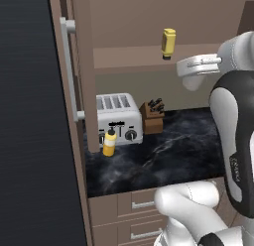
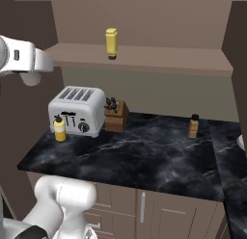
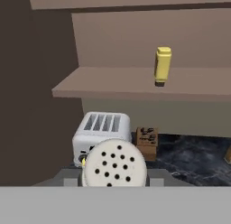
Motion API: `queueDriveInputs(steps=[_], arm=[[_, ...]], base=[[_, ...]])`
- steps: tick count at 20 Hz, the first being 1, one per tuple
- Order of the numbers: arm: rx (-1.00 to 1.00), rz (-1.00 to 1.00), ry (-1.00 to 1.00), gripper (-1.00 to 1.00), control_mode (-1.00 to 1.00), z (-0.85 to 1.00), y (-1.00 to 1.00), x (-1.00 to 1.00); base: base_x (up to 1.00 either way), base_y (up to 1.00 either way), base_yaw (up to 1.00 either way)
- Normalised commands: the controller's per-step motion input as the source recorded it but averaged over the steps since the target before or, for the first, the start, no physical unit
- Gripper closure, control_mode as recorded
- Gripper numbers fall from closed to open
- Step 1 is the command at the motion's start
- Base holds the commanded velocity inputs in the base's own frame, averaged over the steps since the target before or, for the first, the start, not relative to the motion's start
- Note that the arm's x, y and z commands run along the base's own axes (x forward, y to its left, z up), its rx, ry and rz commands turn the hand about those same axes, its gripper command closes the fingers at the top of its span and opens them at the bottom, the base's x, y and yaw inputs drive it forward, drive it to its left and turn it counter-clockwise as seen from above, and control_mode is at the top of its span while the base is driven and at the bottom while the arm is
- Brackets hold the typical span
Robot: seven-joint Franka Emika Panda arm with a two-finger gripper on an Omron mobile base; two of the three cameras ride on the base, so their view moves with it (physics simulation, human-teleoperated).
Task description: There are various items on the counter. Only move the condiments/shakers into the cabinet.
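Observation:
In the hand view the pale grey shaker (image 3: pixel 115 164) shows its round perforated top at the bottom centre, and my gripper (image 3: pixel 115 180) is shut on it, in the air in front of the open cabinet. A tall yellow bottle (image 1: pixel 168 43) (image 2: pixel 111 43) (image 3: pixel 162 65) stands cap-down on the cabinet shelf (image 3: pixel 113 85). The yellow squeeze bottle (image 1: pixel 109 142) (image 2: pixel 60 129) stands on the counter (image 2: pixel 140 156) in front of the toaster. A squat yellow bottle with a darker cap (image 2: pixel 193 126) stands at the counter's back right. My fingertips show on either side of the shaker.
The silver toaster (image 1: pixel 118 118) (image 2: pixel 77 110) (image 3: pixel 101 130) and the brown knife block (image 1: pixel 153 116) (image 2: pixel 116 115) stand at the back of the counter under the shelf. The open cabinet door with its bar handle (image 1: pixel 69 71) is on the left. Brown drawers (image 1: pixel 141 205) sit below.

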Motion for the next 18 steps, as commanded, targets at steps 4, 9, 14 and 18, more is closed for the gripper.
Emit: queueDriveInputs(steps=[4, 9, 14, 18], arm=[[-0.02, 0.00, 0.00, 1.00, -1.00, 0.00, 0.00, 0.09], [-0.02, -0.03, 0.00, 1.00, -1.00, 0.00, 0.00, 0.46], [0.00, -0.07, -0.02, 1.00, -1.00, 0.00, 0.00, 0.68], [0.00, -0.06, -0.04, 1.00, -1.00, 0.00, 0.08, 0.74]], base=[[0.00, 0.00, 0.00], [0.00, 0.00, 0.00], [0.00, 0.00, 0.00], [0.00, 0.00, 0.00]])
